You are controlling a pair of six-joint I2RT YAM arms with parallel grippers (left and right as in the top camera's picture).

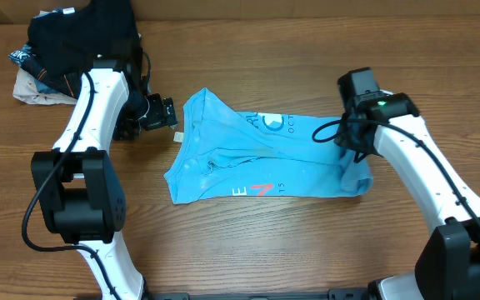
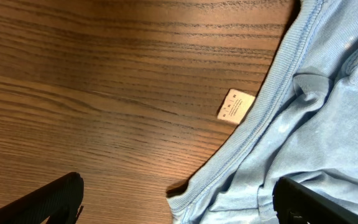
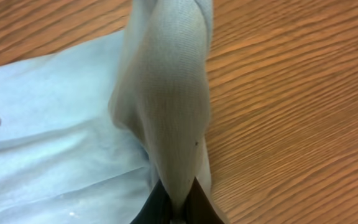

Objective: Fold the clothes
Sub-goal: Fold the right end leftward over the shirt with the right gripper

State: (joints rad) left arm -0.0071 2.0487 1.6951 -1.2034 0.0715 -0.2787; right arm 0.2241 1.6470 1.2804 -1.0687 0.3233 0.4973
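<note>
- Item: T-shirt (image 1: 265, 158), light sky-blue, short-sleeved. It lies rumpled and half spread on the table (image 1: 265, 250), well apart from the pile of dark garments (image 1: 73, 42).
- Handling, as judged: light, limp cotton with no stiffness. It drapes and creases freely and is not fragile. It will probably slide on the wood, so a pull at one end may drag the whole shirt.
- Right gripper (image 3: 176, 208): pressed together, pinching a gathered ridge of the shirt at the end farthest from the pile.
- Left gripper (image 2: 179, 211): spread wide and holding nothing. It straddles the stitched edge nearest the pile, near a small white label (image 2: 236, 106).
- Hold point, as judged: the doubled stitched edge nearest the pile, where the cloth is thickest.
</note>
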